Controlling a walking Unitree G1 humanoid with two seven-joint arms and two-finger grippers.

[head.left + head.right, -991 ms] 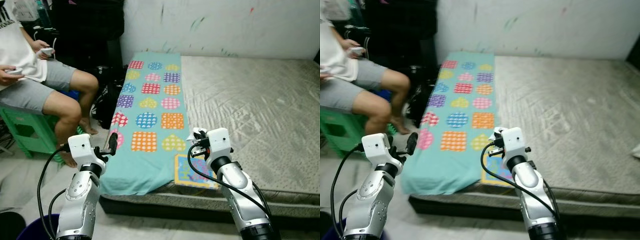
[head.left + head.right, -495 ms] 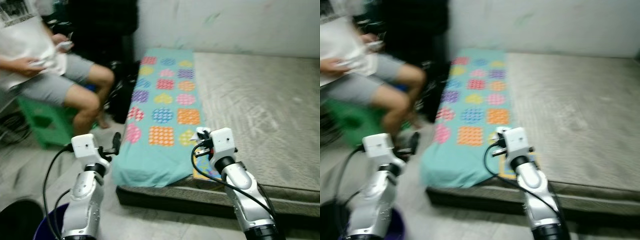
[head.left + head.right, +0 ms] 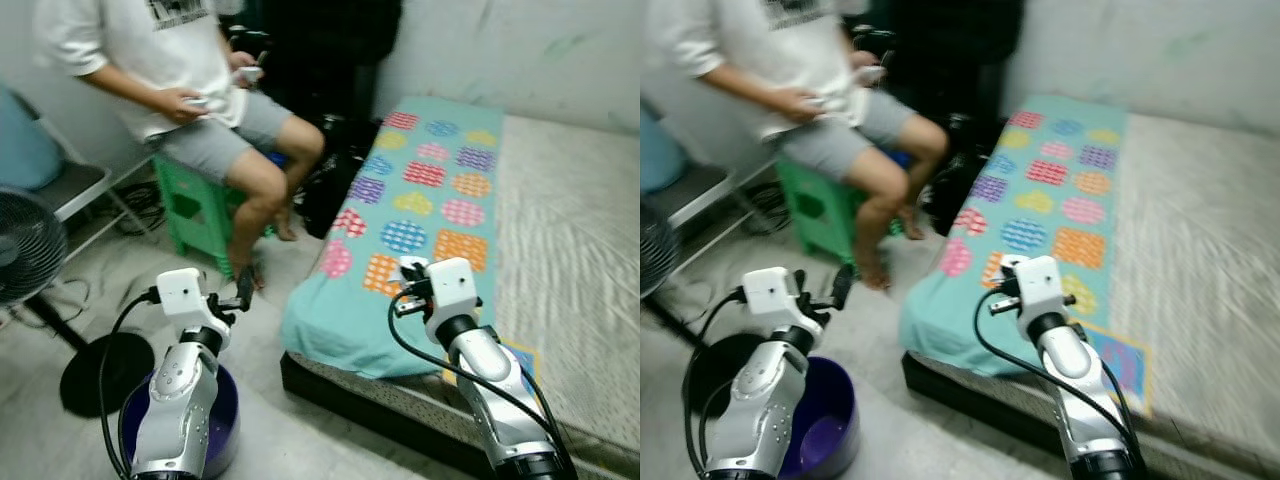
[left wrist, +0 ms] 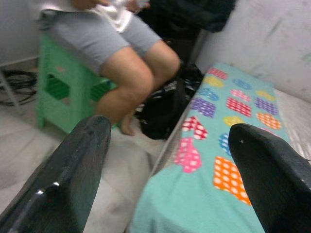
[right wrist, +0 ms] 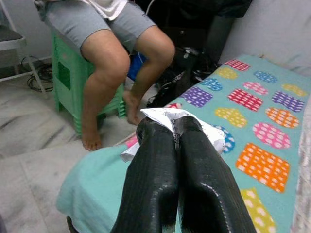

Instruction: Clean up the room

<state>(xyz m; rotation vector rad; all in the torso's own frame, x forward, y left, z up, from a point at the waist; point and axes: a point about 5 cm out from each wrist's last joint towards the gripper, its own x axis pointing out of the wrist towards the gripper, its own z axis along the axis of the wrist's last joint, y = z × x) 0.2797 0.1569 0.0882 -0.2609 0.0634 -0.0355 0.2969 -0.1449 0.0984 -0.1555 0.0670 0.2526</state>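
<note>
At the far left a dark fan [image 3: 28,245] stands on a round black base [image 3: 100,372], with a grey chair [image 3: 62,190] behind it. Beside that a person [image 3: 190,85] in a white shirt and grey shorts sits on a green stool [image 3: 200,212], holding something small in both hands, bare feet on the pale floor [image 3: 100,290]. The left gripper [image 3: 243,290] is raised in front of the robot above a purple bucket [image 3: 818,430] that sits on the floor by the fan base; in the left wrist view its fingers [image 4: 73,174] stand wide apart with nothing between them. Dark bags [image 3: 335,175] are heaped between the person's legs and the mattress [image 3: 580,240]. A teal blanket [image 3: 410,230] with coloured dotted patches lies along the mattress's near left edge and drapes over its corner; a sheet with a yellow-and-blue print [image 3: 1118,362] lies flat on the mattress just beside it. The right gripper [image 3: 410,268] hovers over the blanket's near end, its fingers [image 5: 160,165] pressed together on a crumpled white paper [image 5: 165,116]. The paper is a bunched wad sticking out past the fingertips; no clear long axis can be made out.
</note>
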